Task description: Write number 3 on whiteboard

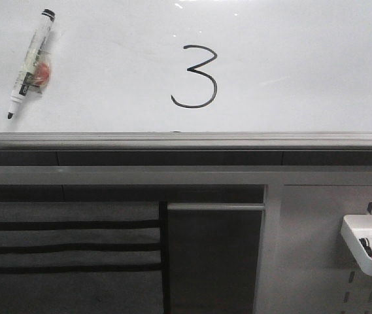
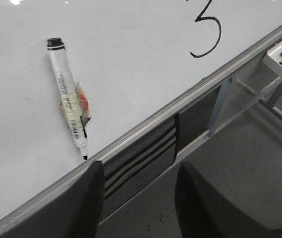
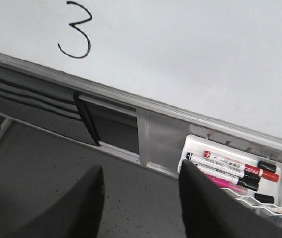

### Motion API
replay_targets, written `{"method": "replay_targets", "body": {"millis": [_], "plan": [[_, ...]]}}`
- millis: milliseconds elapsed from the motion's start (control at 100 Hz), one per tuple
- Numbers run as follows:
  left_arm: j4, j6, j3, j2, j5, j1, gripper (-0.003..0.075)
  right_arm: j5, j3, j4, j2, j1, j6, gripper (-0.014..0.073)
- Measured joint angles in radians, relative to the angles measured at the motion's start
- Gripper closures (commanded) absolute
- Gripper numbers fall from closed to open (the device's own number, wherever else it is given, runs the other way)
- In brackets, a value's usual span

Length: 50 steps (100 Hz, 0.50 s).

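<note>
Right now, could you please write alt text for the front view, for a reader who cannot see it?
A black number 3 is drawn near the middle of a whiteboard. An uncapped marker lies tilted on the board to its left, tip toward the grey rail. Lower right, a white tray holds more markers; no gripper appears.

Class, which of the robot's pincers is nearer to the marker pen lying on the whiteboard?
Left. The left pincer hangs open just below the marker pen, off the whiteboard edge; the right pincer is by the marker tray.
</note>
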Motion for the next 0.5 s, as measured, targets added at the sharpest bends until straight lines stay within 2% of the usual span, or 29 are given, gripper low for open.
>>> {"method": "replay_targets", "body": {"millis": [240, 360, 500], "plan": [[0.079, -0.092, 0.105, -0.266, 0.015, 0.005, 0.0649, -0.144, 0.224, -0.002, -0.220, -0.002, 0.051, 0.0312], [0.083, -0.126, 0.205, -0.374, -0.024, 0.005, 0.0740, -0.209, 0.313, -0.002, -0.318, -0.002, 0.056, 0.0424], [0.083, -0.207, 0.341, -0.472, -0.153, 0.005, 0.0738, -0.274, 0.392, -0.002, -0.403, -0.002, 0.056, 0.0595]]}}
